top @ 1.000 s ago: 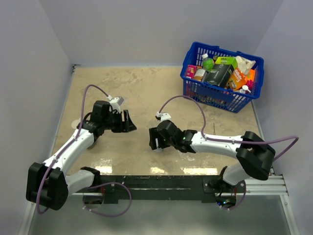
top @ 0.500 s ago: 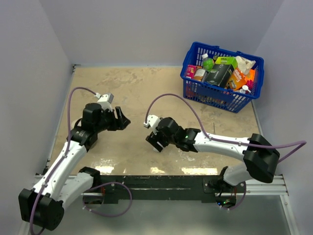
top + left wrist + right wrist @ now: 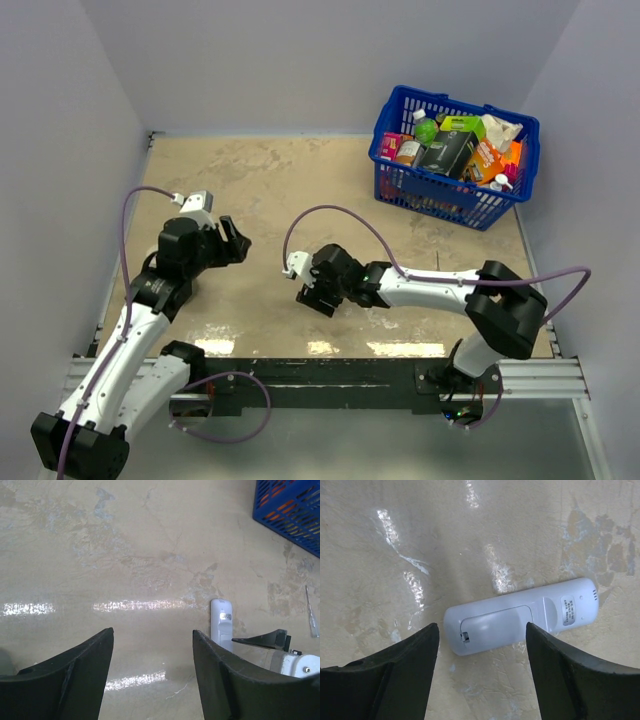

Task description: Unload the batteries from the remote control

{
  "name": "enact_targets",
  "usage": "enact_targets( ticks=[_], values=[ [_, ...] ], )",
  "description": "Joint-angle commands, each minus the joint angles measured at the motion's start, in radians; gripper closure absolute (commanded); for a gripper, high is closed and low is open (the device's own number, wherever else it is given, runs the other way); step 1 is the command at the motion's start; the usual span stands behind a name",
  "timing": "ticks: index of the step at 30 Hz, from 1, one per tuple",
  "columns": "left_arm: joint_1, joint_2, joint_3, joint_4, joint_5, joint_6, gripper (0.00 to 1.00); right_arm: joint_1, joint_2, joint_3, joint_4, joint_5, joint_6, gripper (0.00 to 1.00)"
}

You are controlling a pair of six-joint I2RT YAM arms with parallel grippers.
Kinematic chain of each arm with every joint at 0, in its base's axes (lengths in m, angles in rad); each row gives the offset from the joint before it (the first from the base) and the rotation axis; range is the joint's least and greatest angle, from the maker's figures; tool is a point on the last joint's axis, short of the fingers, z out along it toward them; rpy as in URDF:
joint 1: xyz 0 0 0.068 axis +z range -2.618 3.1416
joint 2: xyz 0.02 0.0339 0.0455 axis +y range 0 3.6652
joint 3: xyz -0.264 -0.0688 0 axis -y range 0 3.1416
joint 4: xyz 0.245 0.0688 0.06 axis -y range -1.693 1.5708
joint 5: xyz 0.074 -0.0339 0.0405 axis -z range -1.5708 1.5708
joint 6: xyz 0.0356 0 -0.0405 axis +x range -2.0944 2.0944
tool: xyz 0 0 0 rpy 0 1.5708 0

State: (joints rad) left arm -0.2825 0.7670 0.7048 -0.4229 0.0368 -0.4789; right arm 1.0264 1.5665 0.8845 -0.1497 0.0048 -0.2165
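The remote control (image 3: pixel 520 622) lies flat on the table with its back face up. The battery cover is closed, so the batteries are hidden. A small label (image 3: pixel 571 611) sits near its far end. My right gripper (image 3: pixel 481 627) is open and hovers just above the remote's cover end, one finger past that end and one over the remote's middle. In the top view the right gripper (image 3: pixel 312 293) covers most of the remote. My left gripper (image 3: pixel 232 243) is open and empty, well to the left. In the left wrist view it (image 3: pixel 152 631) faces the remote (image 3: pixel 221 625).
A blue basket (image 3: pixel 455 160) full of groceries stands at the back right; its corner shows in the left wrist view (image 3: pixel 290 505). A thin stick-like tool (image 3: pixel 312 612) lies on the table right of the remote. Walls close in the table on the left, back and right.
My left arm has drawn back to the left, away from the table's middle. My right gripper has turned in place over the remote.
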Motion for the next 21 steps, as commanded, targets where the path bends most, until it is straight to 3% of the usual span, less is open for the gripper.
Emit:
enact_targets(
  ticks=[1, 10, 21],
  values=[
    [0.0, 0.005, 0.024, 0.006, -0.029, -0.006, 0.31, -0.003, 0.01, 0.039, 0.009, 0.033, -0.032, 0.3],
    [0.0, 0.003, 0.019, 0.007, -0.029, -0.004, 0.31, -0.003, -0.017, 0.025, 0.019, 0.106, -0.046, 0.36],
    [0.0, 0.006, 0.018, 0.009, -0.029, -0.004, 0.31, -0.002, -0.028, 0.019, 0.009, 0.096, -0.047, 0.32]
  ],
)
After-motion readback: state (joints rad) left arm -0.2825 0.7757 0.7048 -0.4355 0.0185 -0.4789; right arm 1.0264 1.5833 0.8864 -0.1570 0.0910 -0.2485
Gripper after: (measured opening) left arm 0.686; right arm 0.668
